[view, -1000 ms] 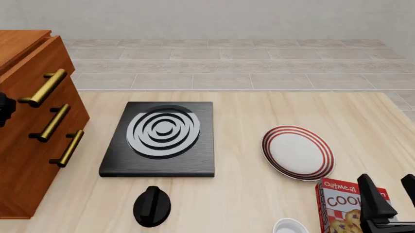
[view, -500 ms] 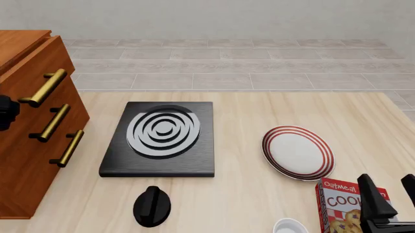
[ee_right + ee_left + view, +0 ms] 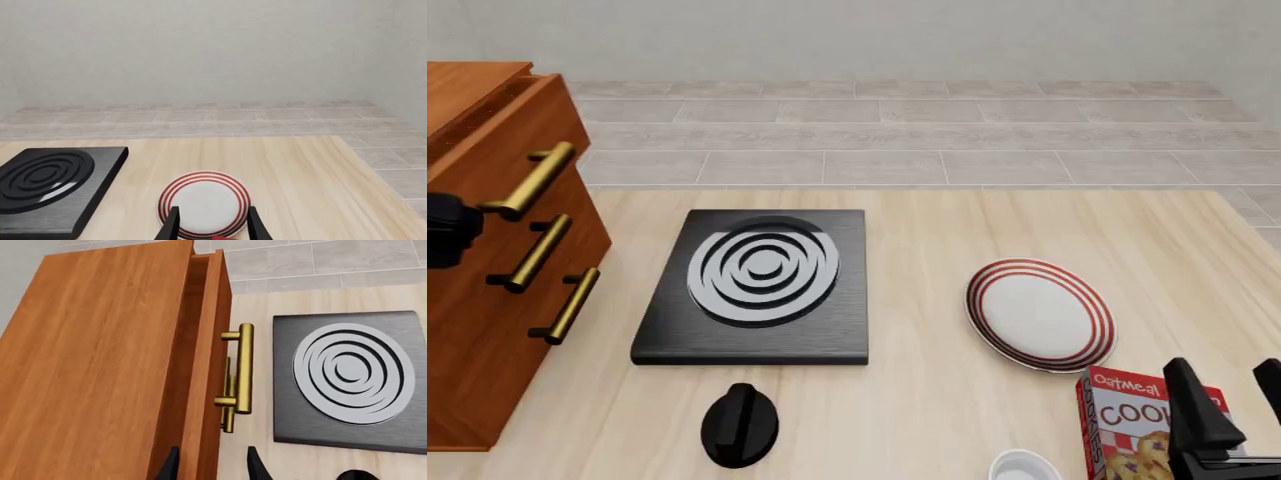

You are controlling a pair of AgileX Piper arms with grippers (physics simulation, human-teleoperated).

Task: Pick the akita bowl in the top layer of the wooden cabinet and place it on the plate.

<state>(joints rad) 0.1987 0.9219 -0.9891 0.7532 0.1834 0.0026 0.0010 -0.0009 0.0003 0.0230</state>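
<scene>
Cabinet (image 3: 487, 250) of orange-brown wood at the table's left edge, its top drawer (image 3: 501, 135) pulled slightly out. The left gripper (image 3: 212, 465) sits beside that drawer's brass handle (image 3: 531, 180), fingers parted around the drawer front's edge, gripping nothing visibly. The bowl is partly visible at the front view's bottom edge, just left of the cookie box. Next comes a black stove (image 3: 754, 285), with a black knob (image 3: 739, 424) in front. Further right lies the red-ringed plate (image 3: 1041, 313). The right gripper (image 3: 211, 226) hovers just before the plate, fingers apart and empty, beside a cookie box (image 3: 1128, 425).
</scene>
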